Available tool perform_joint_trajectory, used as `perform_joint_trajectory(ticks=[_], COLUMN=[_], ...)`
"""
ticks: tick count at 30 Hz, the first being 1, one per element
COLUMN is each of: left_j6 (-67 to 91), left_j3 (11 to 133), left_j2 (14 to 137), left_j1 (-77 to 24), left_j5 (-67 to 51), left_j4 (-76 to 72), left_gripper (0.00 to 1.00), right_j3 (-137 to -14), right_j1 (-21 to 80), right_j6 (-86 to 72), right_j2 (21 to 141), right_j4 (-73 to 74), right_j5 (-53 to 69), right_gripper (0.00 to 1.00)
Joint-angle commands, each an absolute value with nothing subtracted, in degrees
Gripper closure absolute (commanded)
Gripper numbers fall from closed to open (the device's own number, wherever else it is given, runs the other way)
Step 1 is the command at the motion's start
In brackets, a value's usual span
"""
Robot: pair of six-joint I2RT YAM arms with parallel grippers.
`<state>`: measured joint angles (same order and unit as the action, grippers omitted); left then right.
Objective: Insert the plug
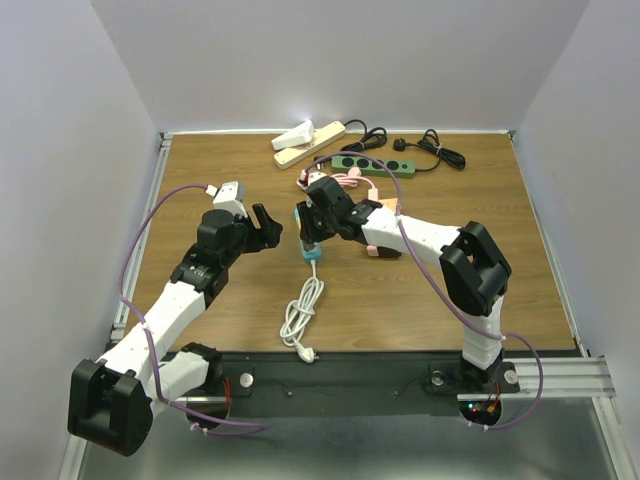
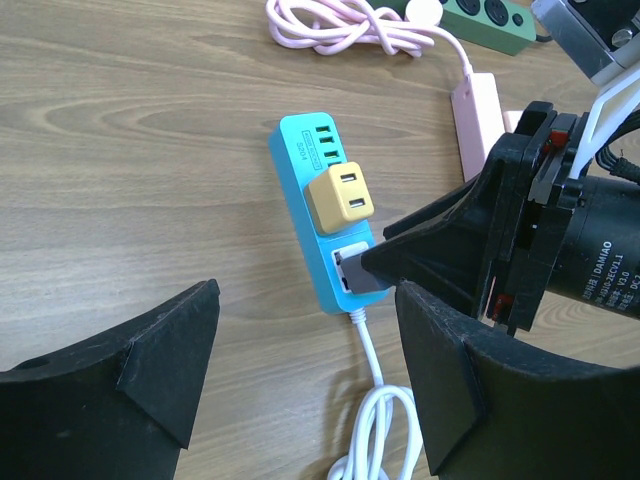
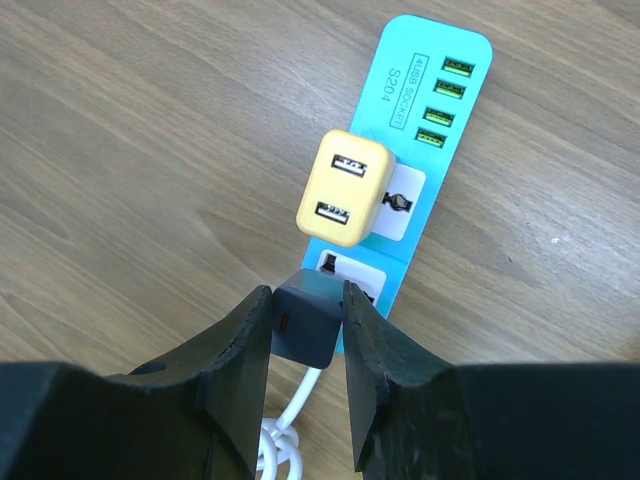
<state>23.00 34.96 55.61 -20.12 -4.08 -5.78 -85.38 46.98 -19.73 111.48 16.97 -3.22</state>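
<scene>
Right hand [image 3: 306, 300] was clamped on the dark grey plug [image 3: 305, 325], one finger on each side. The plug sat right at the cord-end socket of the blue power strip [image 3: 410, 120], just beside the yellow USB charger [image 3: 343, 188] plugged into the middle of it. The plug's back faced up and its prongs were hidden, so I couldn't tell whether it was seated. The strip lay flat on the counter [image 1: 400, 300], long axis running away from the arm bases, with its USB ports at the far end and its white cord [image 1: 302, 310] trailing off the near end. Left hand [image 2: 300, 310] hung just left of the strip, fingers wide apart and holding nothing.
</scene>
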Motion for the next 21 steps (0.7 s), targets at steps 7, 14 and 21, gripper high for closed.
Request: perform_joint_trajectory(ticks=[7, 14, 21], left_j6=[22.68, 22.68, 22.76], left_j3=[34.28, 34.1, 33.84], left_j2=[54.14, 54.23, 54.32], left_j1=[-19.69, -19.69, -19.6], left_j5=[-4.31, -4.39, -4.75], left_j4=[-7.82, -7.91, -8.17], left_gripper=[0.18, 0.18, 0.18], right_j3=[-85.25, -85.43, -83.67], right_j1=[47.55, 47.64, 47.81], right_j6=[-19.77, -20.91, -22.32], right_j2=[111.44, 111.98, 111.36], right_j4=[12.66, 12.66, 12.83], right_j5=[-5.71, -4.22, -3.78], right_gripper=[1.0, 0.99, 1.0])
